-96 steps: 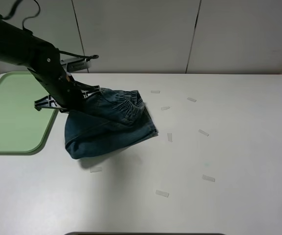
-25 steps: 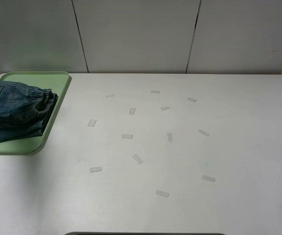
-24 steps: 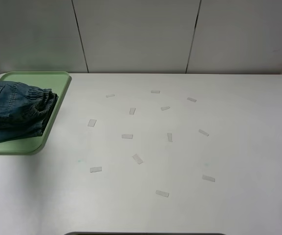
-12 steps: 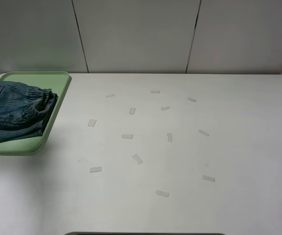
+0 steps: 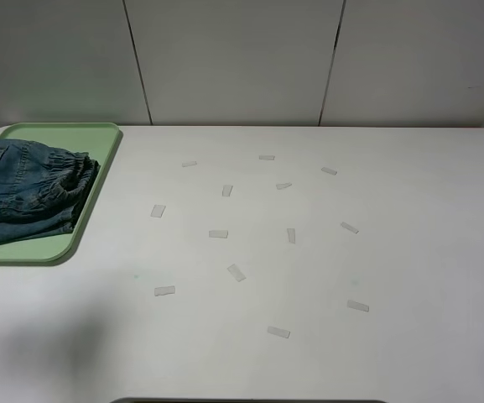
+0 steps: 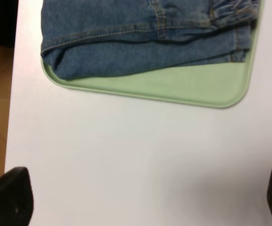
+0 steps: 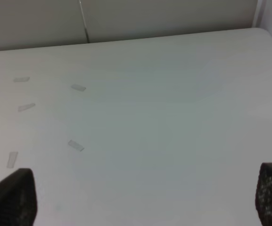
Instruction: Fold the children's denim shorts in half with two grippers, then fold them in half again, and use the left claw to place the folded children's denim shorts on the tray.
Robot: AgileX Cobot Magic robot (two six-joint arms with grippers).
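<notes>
Since 3.8 s ago, children's denim shorts [image 5: 25, 193] have gone from hanging mid-counter to lying folded on the tray [image 5: 99, 138], far left. Left wrist: left claw [image 6: 145, 200] jaws spread, empty, clear of the tray. Right wrist: right gripper [image 7: 140, 200] jaws spread over bare counter [image 7: 150, 117], idle.

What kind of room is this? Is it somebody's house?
Probably not a house; it looks like a robot test room. A plain white table has little tape markers stuck on it, folded denim shorts lie on a green tray, and black gripper fingertips show.
</notes>
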